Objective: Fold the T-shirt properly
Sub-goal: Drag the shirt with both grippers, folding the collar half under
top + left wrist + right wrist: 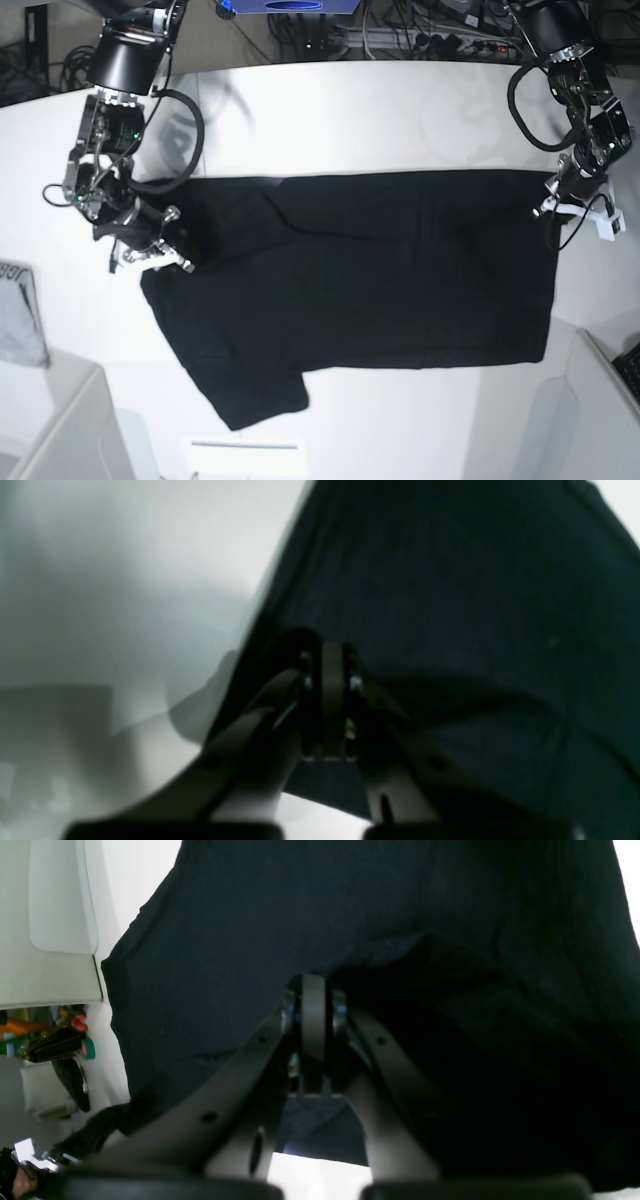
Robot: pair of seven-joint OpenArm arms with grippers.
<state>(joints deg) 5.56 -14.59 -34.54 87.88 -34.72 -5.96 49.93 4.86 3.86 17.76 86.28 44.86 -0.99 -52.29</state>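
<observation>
Left hand [332, 700] shut but empty above the large black short-sleeved cloth T-shirt [380, 270], no fabric pinched between the closed jaws in the left wrist view. Right hand [314, 1025] likewise shut and empty above the same garment, dark cloth lying below its tips. From the base view, left hand [560, 195] at the far corner on that view's right, right hand [150, 245] at the opposite end near a sleeve, well apart, with the shirt lying flat beneath them. Shirt spread plain side up across the white worktop [400, 110], one short sleeve trailing toward the near edge. Judged to be early or midway: neither end gripped and the cloth drawn out, possibly already doubled once lengthwise, though not certain. Sleeve tucking and further folds apparently left to do.
</observation>
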